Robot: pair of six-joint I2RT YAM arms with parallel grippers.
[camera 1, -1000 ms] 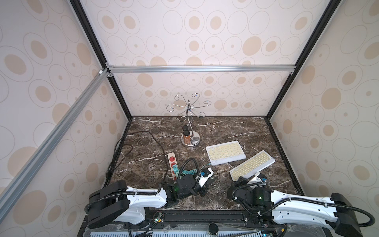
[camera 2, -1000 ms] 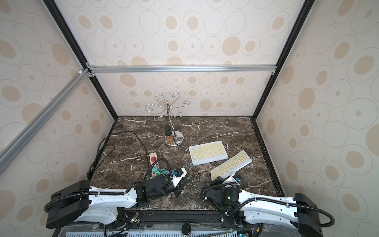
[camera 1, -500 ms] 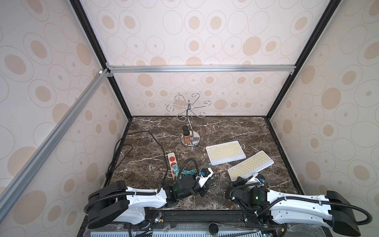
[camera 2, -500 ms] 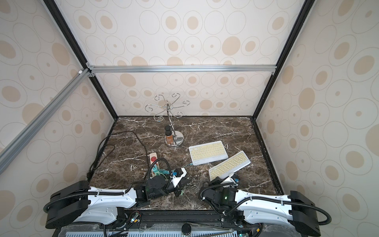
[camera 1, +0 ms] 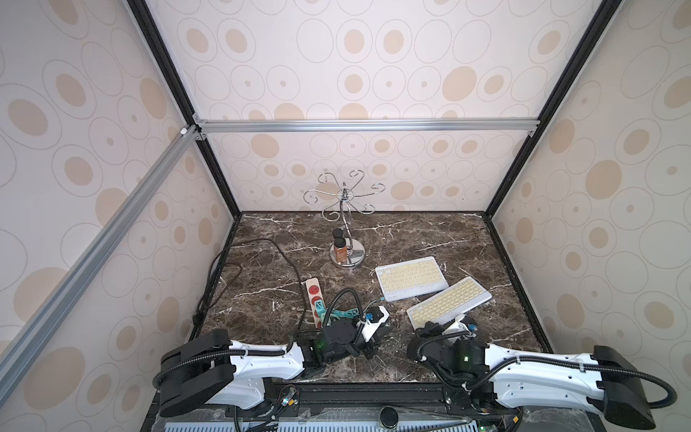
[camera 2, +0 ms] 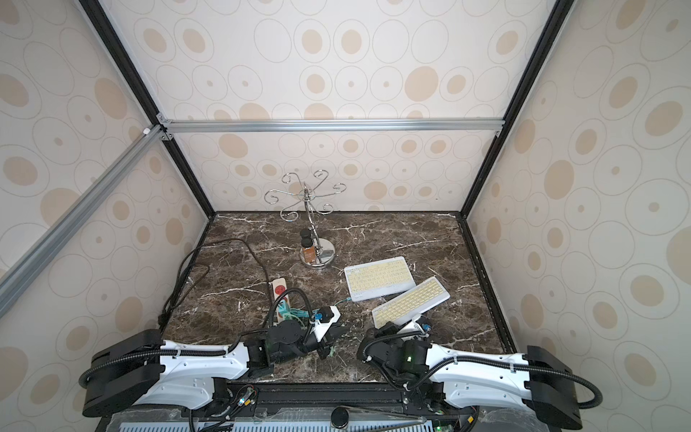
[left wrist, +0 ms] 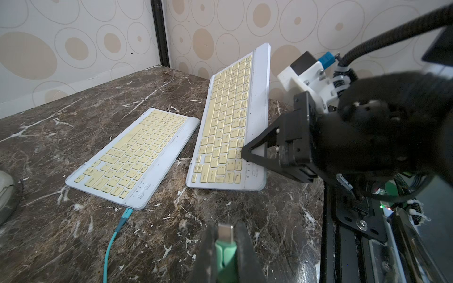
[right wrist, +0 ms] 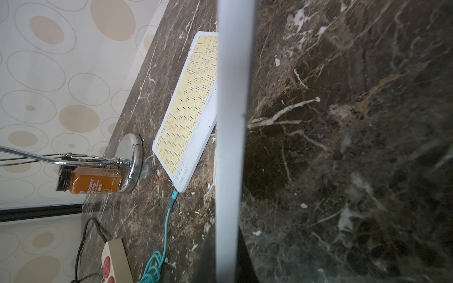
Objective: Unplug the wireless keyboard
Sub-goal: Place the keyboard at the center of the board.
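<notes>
Unplugging looks done: left gripper [left wrist: 226, 227] clamps green USB plug [left wrist: 225, 254], clear of both keyboards; right gripper [right wrist: 226, 247] clamps tilted near keyboard [left wrist: 228, 122] by its edge. Next, probably lower it flat and release. Note far keyboard [left wrist: 137, 152] has teal cable [left wrist: 115, 232] plugged in.

Both arms lie low, stretched inward from the front corners. The left arm [camera 1: 261, 362] reaches toward the middle with its wrist about level. The left gripper [left wrist: 226, 231] is pinched tight on a green cable plug [left wrist: 225, 247], whose metal tip pokes out past the fingers [left wrist: 245, 252]. The right arm [camera 1: 542, 374] bends in the same way, and the right gripper [right wrist: 228, 242] is clamped on the near edge of the tilted keyboard [left wrist: 230, 117].
</notes>
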